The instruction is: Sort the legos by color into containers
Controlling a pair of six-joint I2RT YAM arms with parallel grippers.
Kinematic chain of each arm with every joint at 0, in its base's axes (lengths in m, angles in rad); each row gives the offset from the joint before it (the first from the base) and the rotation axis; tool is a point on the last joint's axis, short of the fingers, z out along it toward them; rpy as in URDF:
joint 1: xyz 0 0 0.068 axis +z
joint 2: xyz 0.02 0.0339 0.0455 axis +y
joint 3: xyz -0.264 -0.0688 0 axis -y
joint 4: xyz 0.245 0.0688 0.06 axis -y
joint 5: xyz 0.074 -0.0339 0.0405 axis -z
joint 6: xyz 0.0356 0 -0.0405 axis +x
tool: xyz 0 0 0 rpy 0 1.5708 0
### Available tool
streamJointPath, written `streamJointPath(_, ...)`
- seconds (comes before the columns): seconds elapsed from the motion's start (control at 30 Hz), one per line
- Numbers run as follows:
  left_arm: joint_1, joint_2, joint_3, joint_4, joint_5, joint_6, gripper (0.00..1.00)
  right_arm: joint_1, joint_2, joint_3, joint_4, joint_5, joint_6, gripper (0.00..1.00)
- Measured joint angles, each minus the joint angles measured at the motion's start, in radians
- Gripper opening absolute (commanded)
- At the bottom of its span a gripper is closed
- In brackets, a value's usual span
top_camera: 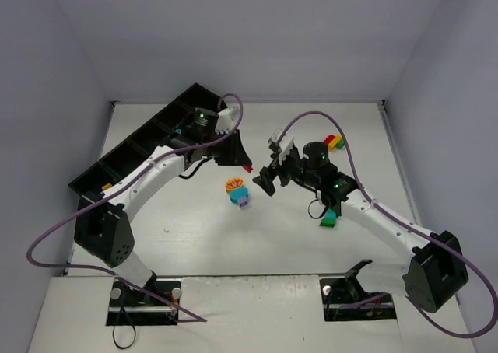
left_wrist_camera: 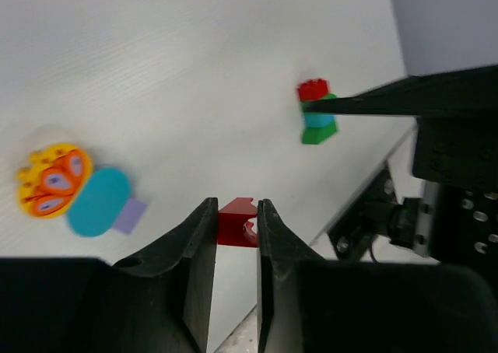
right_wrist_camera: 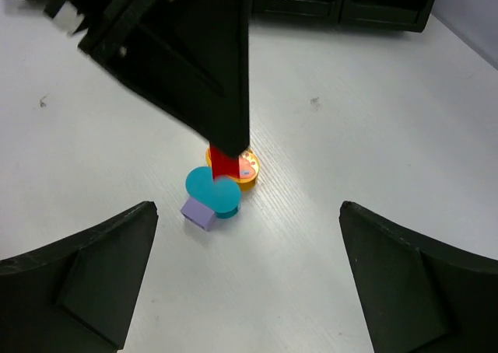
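Observation:
My left gripper [top_camera: 246, 166] is shut on a small red lego [left_wrist_camera: 236, 222] and holds it above the table, as the left wrist view [left_wrist_camera: 237, 213] shows. Just below it lies a stuck-together cluster: an orange round piece [top_camera: 233, 185], a teal piece [top_camera: 240, 193] and a lilac brick [top_camera: 243, 203]. The right wrist view shows the red lego [right_wrist_camera: 222, 164] hanging over this cluster [right_wrist_camera: 214, 188]. My right gripper [top_camera: 265, 183] is open and empty, facing the cluster from the right [right_wrist_camera: 249, 291]. The black tray of containers [top_camera: 148, 139] runs along the far left.
A red, yellow and green lego group [top_camera: 334, 142] lies at the back right. A green and teal stack [top_camera: 329, 218] sits by the right arm and shows a red top in the left wrist view [left_wrist_camera: 317, 113]. A teal piece [top_camera: 178, 132] lies in one tray compartment.

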State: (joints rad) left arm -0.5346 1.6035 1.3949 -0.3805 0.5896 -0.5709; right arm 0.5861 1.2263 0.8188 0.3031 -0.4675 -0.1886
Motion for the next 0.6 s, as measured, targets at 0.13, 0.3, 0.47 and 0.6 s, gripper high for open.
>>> streamJointPath(0.13,0.097,-0.014,0.003,-0.112,-0.145,0.039,0.00,-0.004,-0.008,0.000,-0.033,0.042,0.001,1.00)
streamJointPath(0.3,0.327,-0.056,0.004,-0.211,-0.388,0.058,0.00,-0.014,-0.040,0.000,-0.056,0.103,0.005,1.00)
streamJointPath(0.47,0.515,-0.070,0.009,-0.239,-0.584,0.072,0.00,-0.037,-0.080,-0.008,-0.068,0.159,0.020,1.00)
streamJointPath(0.6,0.612,-0.035,0.031,-0.251,-0.634,0.076,0.00,-0.080,-0.101,-0.020,-0.084,0.191,0.046,1.00)
